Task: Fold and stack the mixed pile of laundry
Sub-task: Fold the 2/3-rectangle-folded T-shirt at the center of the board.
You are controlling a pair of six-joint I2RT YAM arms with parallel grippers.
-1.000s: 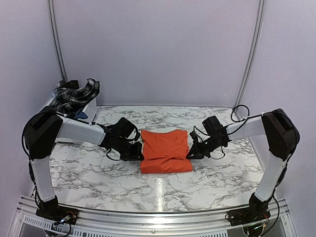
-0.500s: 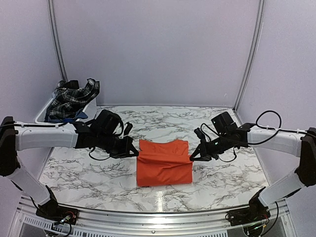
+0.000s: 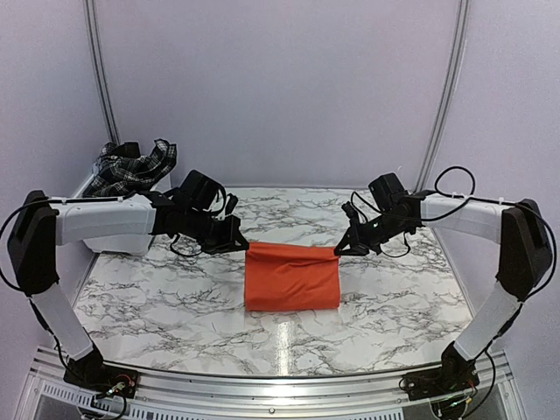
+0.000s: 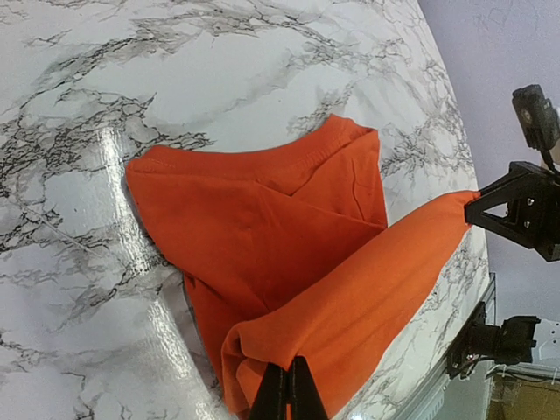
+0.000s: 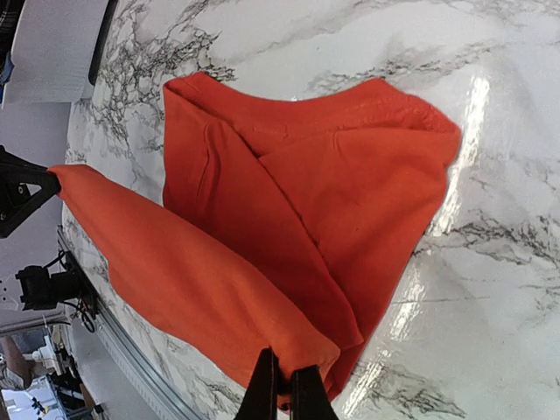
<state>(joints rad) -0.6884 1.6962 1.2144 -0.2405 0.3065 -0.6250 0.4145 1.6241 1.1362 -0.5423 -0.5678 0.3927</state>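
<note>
Both claws are shut tight on cloth. From the top view, the left claw [image 3: 242, 248] and the right claw [image 3: 340, 251] each pinch one end of the orange T-shirt's [image 3: 291, 282] upper edge. That edge is stretched taut in a straight line from left to right, held above the table [image 3: 166, 302], and the cloth hangs from it like a curtain down to the marble. The shirt sits mid-table and its long axis runs across, left to right. I see bare marble on every side of it: a wide strip to the near rail, more toward the back wall, and open room beyond each arm. The plaid piece [image 3: 131, 166] is heaped at the far left corner, well apart from the shirt.

From the left wrist, my fingertips are pressed together over the raised fold. Beneath it a second layer lies flat on the marble, ending in a ribbed neckline, which the top view hides behind the hanging sheet. The table's curved edge is close beyond the opposite claw.

From the right wrist, I get the same two layers from the other side, plus a white bin [image 5: 52, 44] at the far corner.
</note>
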